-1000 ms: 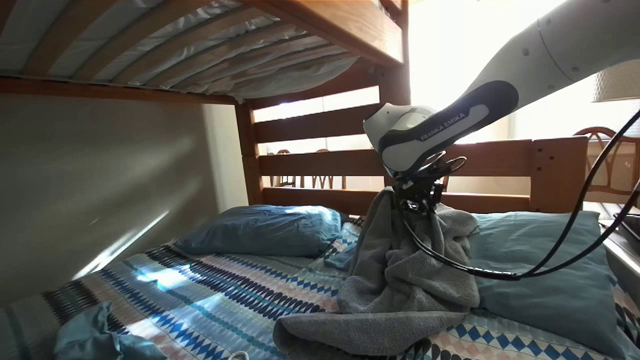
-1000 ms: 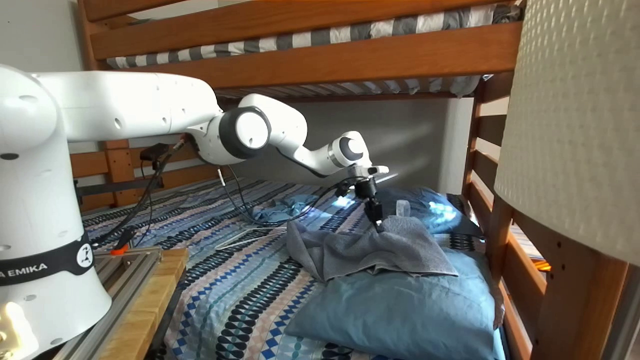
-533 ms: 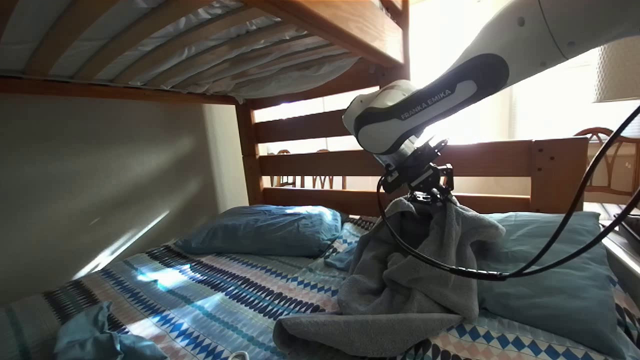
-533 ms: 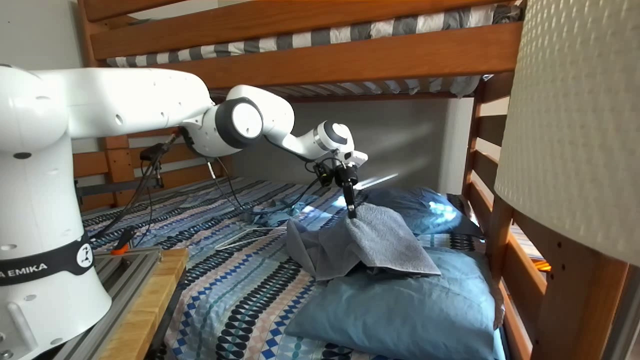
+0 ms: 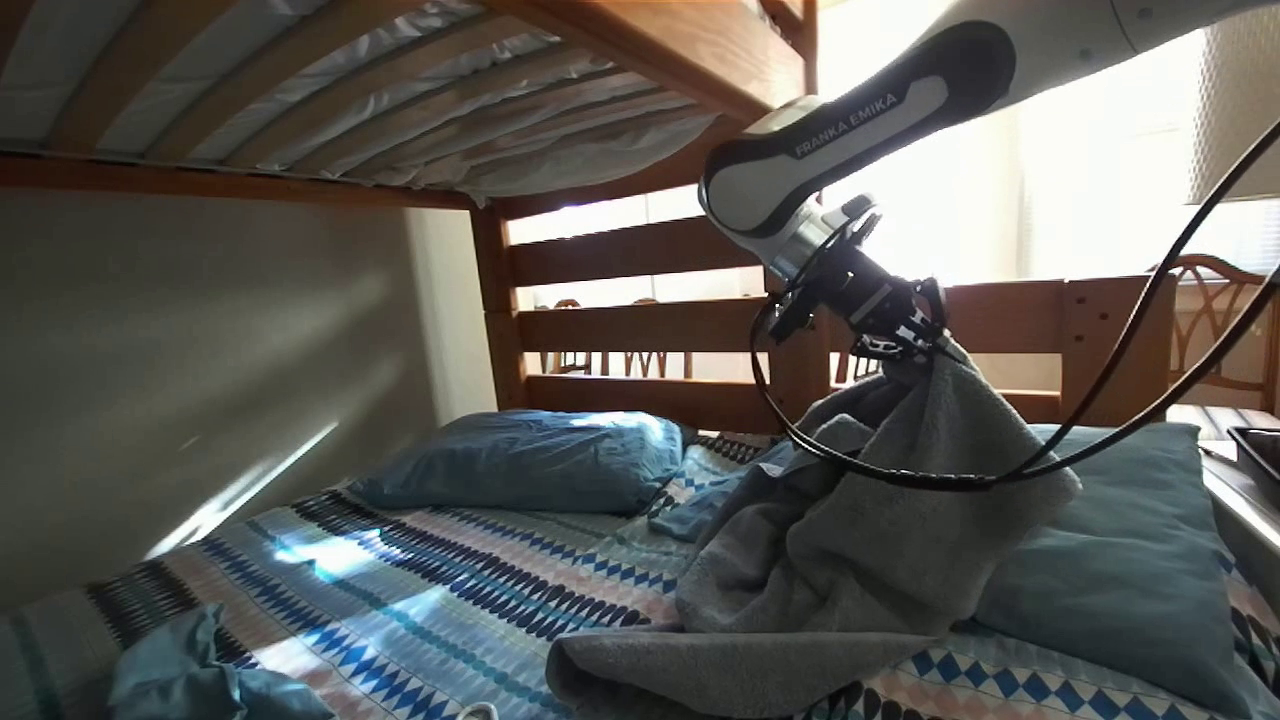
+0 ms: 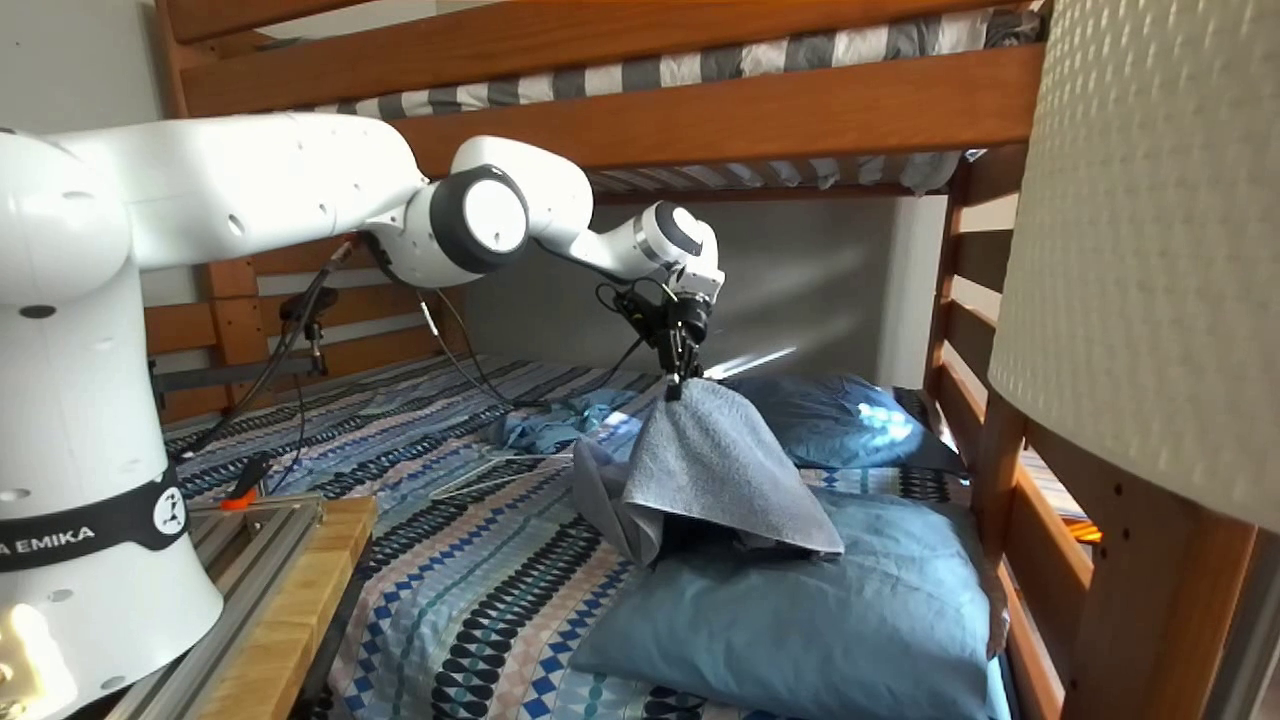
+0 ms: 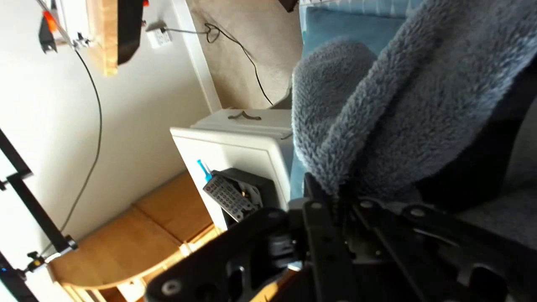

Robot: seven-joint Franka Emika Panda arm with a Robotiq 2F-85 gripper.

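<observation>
Your gripper [image 7: 332,193] is narrow, pinched on a bunched ridge of the gray towel [image 6: 715,460]; the cloth hangs in a tent from that one spot, its lower folds resting on the patterned bedspread [image 5: 470,560] and one edge lying over the light blue pillow [image 6: 800,640]; since so small a bite seems to bear the load, you do best to move slowly and smoothly, with no sharp wrist turn that could let the plush slip; lift before you travel sideways, so the trailing folds come free rather than drag the pillow along; mind the black cable [image 5: 900,478], which passes in front of the towel in an exterior view, and leave slack so it does not snag; you cannot tell there whether it touches the cloth; how deep the fingertips bite is also hidden, as the plush and the dark finger links swallow the contact in the wrist view; the space under the tented cloth is in deep shadow, so whatever lies there is beyond making out; a small pale rounded thing [image 5: 478,711] is cut off by the bottom edge of an exterior view, and the lampshade [image 6: 1150,250] blocks a broad strip of scene.
</observation>
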